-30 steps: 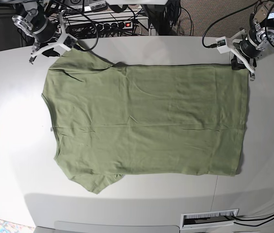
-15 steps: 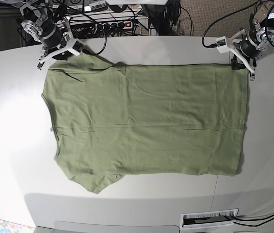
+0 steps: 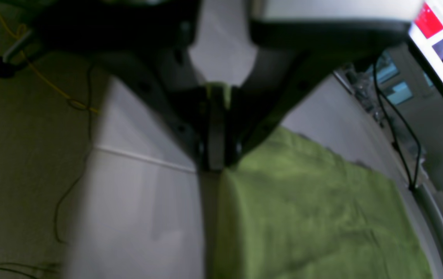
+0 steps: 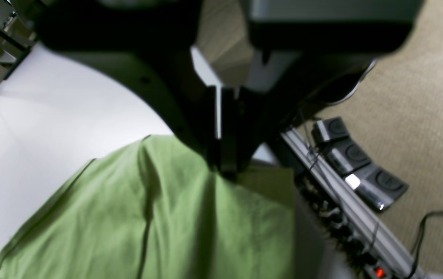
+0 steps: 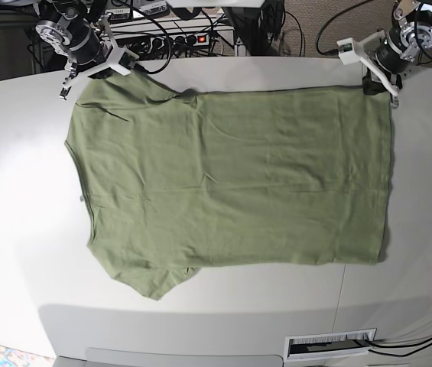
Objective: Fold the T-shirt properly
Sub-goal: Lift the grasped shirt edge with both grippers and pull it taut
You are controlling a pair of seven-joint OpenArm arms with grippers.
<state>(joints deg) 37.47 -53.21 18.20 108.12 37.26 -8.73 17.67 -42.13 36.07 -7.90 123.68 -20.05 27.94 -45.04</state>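
The sage-green T-shirt [image 5: 231, 183] lies spread flat on the white table [image 5: 17, 229], with the neck side at the left and the hem at the right. My right gripper [image 5: 118, 70] is at the shirt's far left corner, by the far sleeve. In the right wrist view it [image 4: 221, 164] is shut on the green cloth [image 4: 159, 221]. My left gripper [image 5: 374, 86] is at the far right hem corner. In the left wrist view it [image 3: 215, 159] is shut on the shirt's corner [image 3: 303, 217].
A power strip with a red switch [image 5: 193, 38] and cables lie behind the table's far edge. Foot pedals [image 4: 357, 170] sit on the carpet. A slotted vent [image 5: 330, 345] is at the table's front edge. Bare table surrounds the shirt.
My right gripper closed on the far sleeve corner. Both grippers shifted toward the far edge, and the shirt slid that way with them.
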